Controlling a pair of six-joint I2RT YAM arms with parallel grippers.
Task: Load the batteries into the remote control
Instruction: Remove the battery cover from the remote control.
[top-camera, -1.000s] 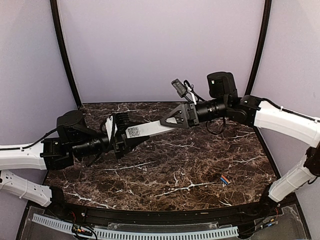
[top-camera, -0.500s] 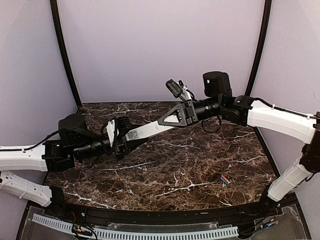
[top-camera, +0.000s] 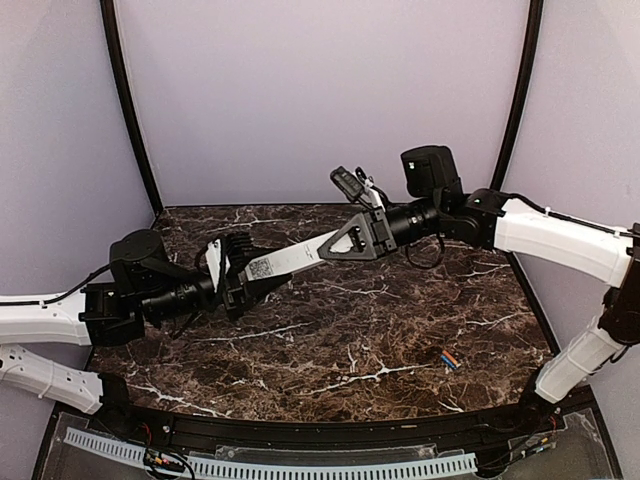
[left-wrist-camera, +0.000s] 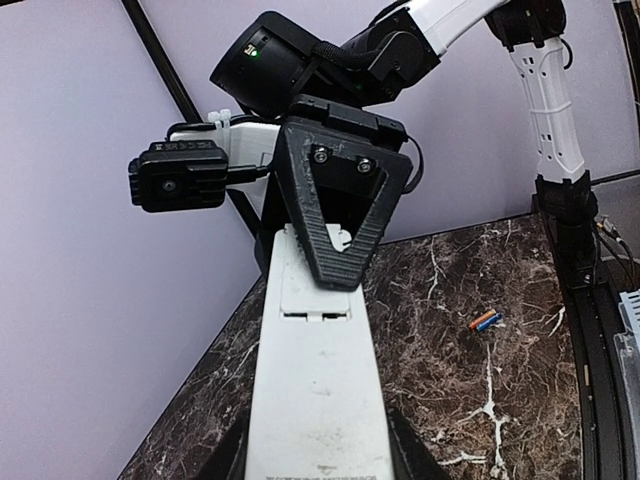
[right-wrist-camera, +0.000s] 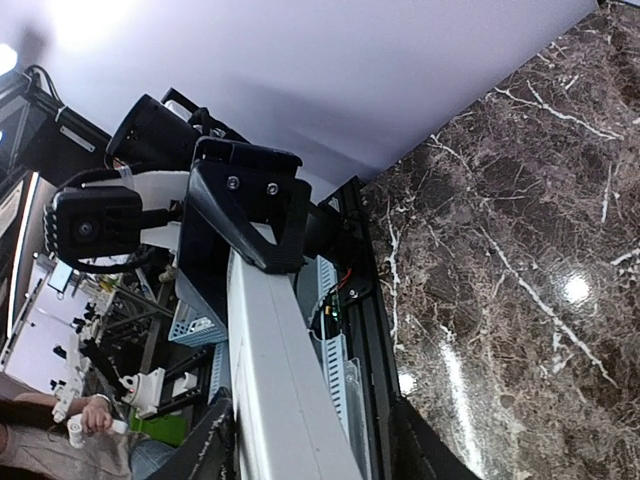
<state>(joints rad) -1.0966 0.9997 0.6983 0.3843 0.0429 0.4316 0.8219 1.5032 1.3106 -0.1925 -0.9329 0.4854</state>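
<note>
- Progress, by the look of it: early, prep stage only, no loading done.
- Can see both batteries (top-camera: 449, 358), blue + orange, lying side by side on the table (top-camera: 350, 330), near-right area, untouched by either arm.
- Holding the remote control (top-camera: 290, 262) up in the air, off the table, back side w/ code sticker (top-camera: 265, 266) facing the top cam. Roughly level between the two arms.
- Left gripper (top-camera: 250, 280): clamped on the sticker end of the remote control, w/ fingers (left-wrist-camera: 410, 455) either side of it in the left wrist view.
- Right gripper (top-camera: 330, 246): straddling the opposite end, one finger laid over the back panel. Can't tell whether squeezing or merely around it.
- Compartment cover (left-wrist-camera: 312, 285): appears in place on the back, seam + latch visible under that finger, so prob. not yet removed.
- Left to do, as judged: get cover off, fetch each battery, seat both, close up.
- Batteries vs hands: well apart from both — down on the table, right of and nearer than the Right gripper, far across from the Left gripper.
</note>
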